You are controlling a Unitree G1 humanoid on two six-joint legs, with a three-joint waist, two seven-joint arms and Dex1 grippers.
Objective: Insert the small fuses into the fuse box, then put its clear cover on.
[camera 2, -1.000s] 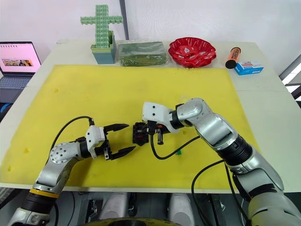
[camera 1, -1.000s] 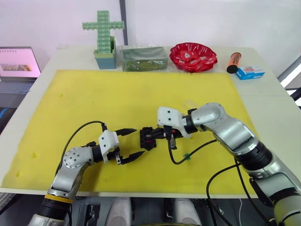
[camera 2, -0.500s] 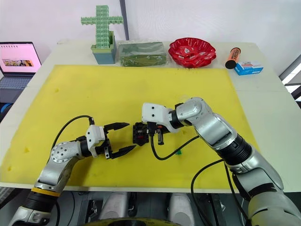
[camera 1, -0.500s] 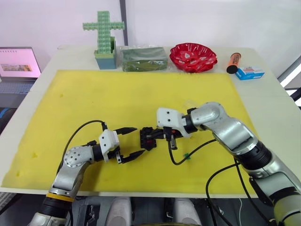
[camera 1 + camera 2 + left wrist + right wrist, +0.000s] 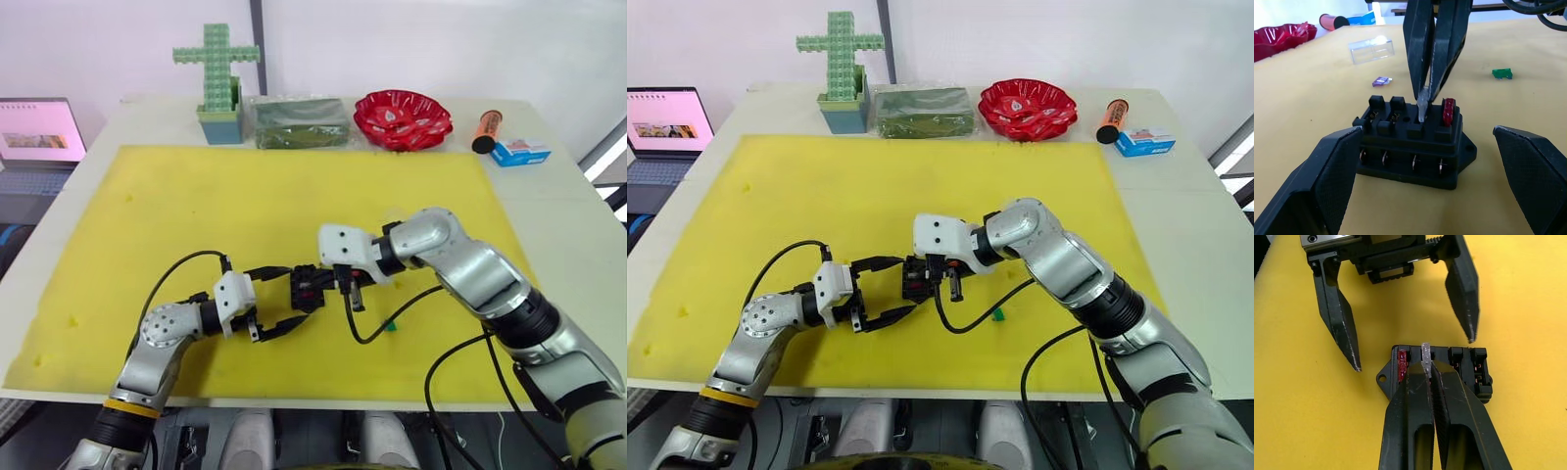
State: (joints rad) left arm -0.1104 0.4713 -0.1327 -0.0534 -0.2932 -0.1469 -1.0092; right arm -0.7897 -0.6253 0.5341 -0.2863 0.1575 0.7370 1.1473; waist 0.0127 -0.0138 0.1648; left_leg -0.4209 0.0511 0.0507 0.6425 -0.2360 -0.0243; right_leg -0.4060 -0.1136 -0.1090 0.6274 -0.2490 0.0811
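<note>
The black fuse box (image 5: 1415, 147) sits on the yellow mat (image 5: 294, 196) near the front middle. A red fuse (image 5: 1449, 111) stands in its end slot. My right gripper (image 5: 1426, 363) is shut on a grey fuse (image 5: 1422, 105), whose lower end is at the mouth of the slot beside the red one. My left gripper (image 5: 286, 297) is open, and its fingers (image 5: 1332, 171) flank the fuse box without touching it. A purple fuse (image 5: 1382, 81), a green fuse (image 5: 389, 325) and the clear cover (image 5: 1372, 50) lie loose on the mat beyond the box.
Along the table's back edge stand a green block cross (image 5: 216, 69), a wrapped green package (image 5: 299, 119), a red bowl (image 5: 404, 117), an orange tube (image 5: 487, 129) and a blue-white box (image 5: 519, 150). A laptop (image 5: 39, 132) sits off the table's left side.
My left gripper has moved right, so its open fingers now stand on either side of the fuse box. The right gripper has shifted slightly left, still holding the grey fuse at the box.
</note>
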